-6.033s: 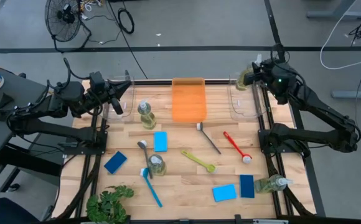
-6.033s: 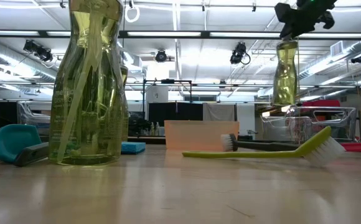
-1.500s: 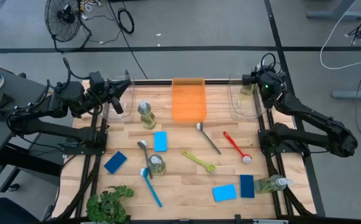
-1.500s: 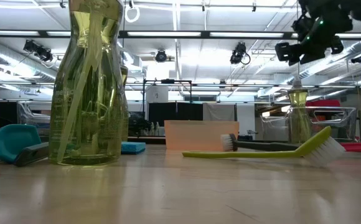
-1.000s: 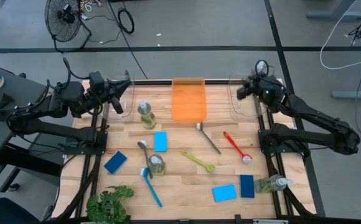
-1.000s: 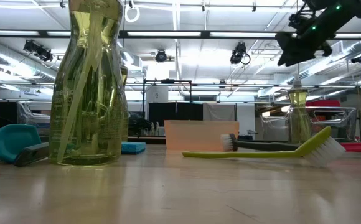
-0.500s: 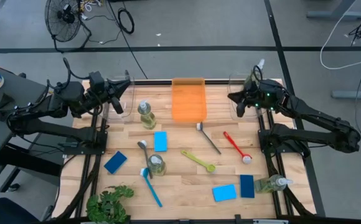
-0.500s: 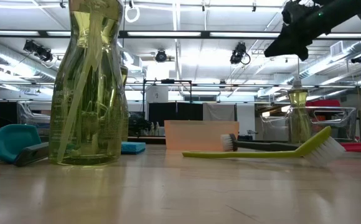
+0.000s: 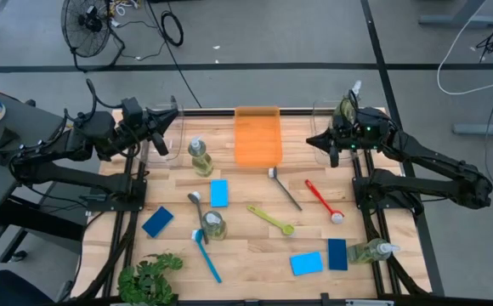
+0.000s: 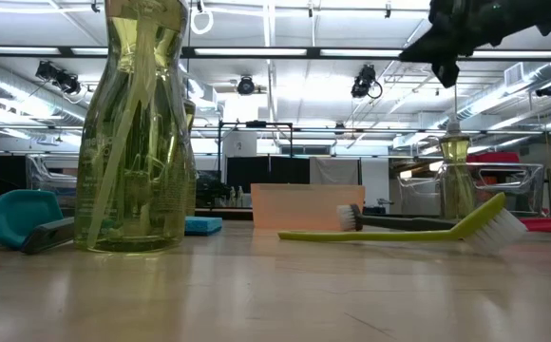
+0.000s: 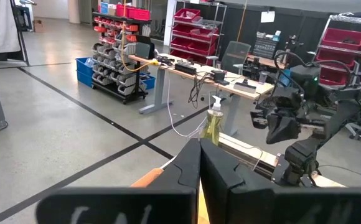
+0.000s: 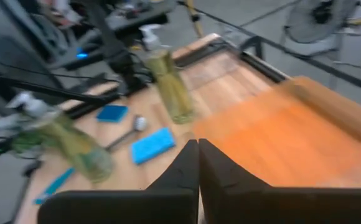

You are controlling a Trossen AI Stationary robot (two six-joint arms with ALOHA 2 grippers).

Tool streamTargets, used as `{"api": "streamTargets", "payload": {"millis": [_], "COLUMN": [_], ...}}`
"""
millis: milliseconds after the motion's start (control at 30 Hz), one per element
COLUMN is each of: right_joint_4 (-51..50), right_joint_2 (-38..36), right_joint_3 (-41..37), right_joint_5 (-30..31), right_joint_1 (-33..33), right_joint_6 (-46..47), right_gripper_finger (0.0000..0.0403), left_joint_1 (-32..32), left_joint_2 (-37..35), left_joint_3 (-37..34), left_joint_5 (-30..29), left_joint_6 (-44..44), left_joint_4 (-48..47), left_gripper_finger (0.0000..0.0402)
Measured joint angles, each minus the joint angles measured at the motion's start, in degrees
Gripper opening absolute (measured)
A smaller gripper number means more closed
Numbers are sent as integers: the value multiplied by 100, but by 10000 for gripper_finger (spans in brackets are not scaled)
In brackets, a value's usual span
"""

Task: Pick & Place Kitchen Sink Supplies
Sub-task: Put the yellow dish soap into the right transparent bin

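A pump bottle (image 9: pixel 347 107) (image 10: pixel 456 180) (image 11: pixel 213 123) stands upright in the right clear bin (image 9: pixel 332 143). Two more bottles (image 9: pixel 200 157) (image 9: pixel 213 225) stand on the table, and a third (image 9: pixel 372 251) lies near the right edge. Light-blue sponges (image 9: pixel 219 193) (image 9: pixel 306 263) and dark-blue ones (image 9: pixel 157 221) (image 9: pixel 337 253) lie flat. Black (image 9: pixel 285 187), red (image 9: pixel 323 201), yellow-green (image 9: pixel 270 219) and blue (image 9: pixel 206 255) brushes lie in the middle. My right gripper (image 9: pixel 314 140) (image 12: pixel 198 163) hovers shut beside the right bin, facing the orange tray. My left gripper (image 9: pixel 170 129) (image 11: pixel 199 168) waits shut over the left bin.
An orange tray (image 9: pixel 257 134) sits at the far middle, between the left clear bin (image 9: pixel 168 144) and the right one. A green leafy plant (image 9: pixel 149 279) stands at the near left corner. A grey-headed brush (image 9: pixel 195 204) lies beside the middle bottle.
My right gripper has let go of the bottle in the right bin and swung toward the table's left, turning to face the orange tray. The bottle has been lowered upright into the bin.
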Motion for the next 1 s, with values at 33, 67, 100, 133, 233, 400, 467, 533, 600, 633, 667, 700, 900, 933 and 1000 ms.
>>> {"api": "streamTargets", "payload": {"millis": [33,67,100,133,233,400,467,533,600,633,667,700,900,933,1000], "right_joint_4": [68,137,220,322,626,1131,1157,1137,1086,1058,1037,1026,995,998,999], "right_joint_2": [0,1,2,0,0,0,0,-1,-2,0,0,-1,0,-2,0], "right_joint_3": [0,0,0,0,0,8,118,310,508,617,728,846,1358,1422,1517], "right_joint_5": [-97,-190,-255,-344,-573,-703,-705,-703,-703,-702,-701,-701,-879,-975,-1159], "right_joint_1": [34,74,122,166,322,633,760,897,1034,1101,1164,1231,1581,1627,1717], "right_joint_6": [52,140,242,347,678,1199,1363,1407,1429,1431,1431,1434,1436,1436,1507], "right_gripper_finger": [2,2,2,2,1,1,1,1,0,0,0,0,0,0,0], "left_joint_1": [0,0,0,0,0,0,0,0,0,0,0,0,0,0,0], "left_joint_2": [1,1,1,0,-1,2,0,-1,0,0,0,1,1,1,1], "left_joint_3": [0,0,0,0,0,0,0,0,0,0,0,0,0,0,0], "left_joint_5": [0,0,0,0,0,0,20,98,156,181,211,247,323,323,322], "left_joint_6": [0,0,0,2,2,-1,-2,0,0,1,0,0,-7,-7,-7], "left_joint_4": [0,0,0,0,0,0,0,0,-2,-2,-2,-2,-2,0,-2], "left_gripper_finger": [12,12,12,12,12,12,12,12,12,12,12,12,12,12,12]}}
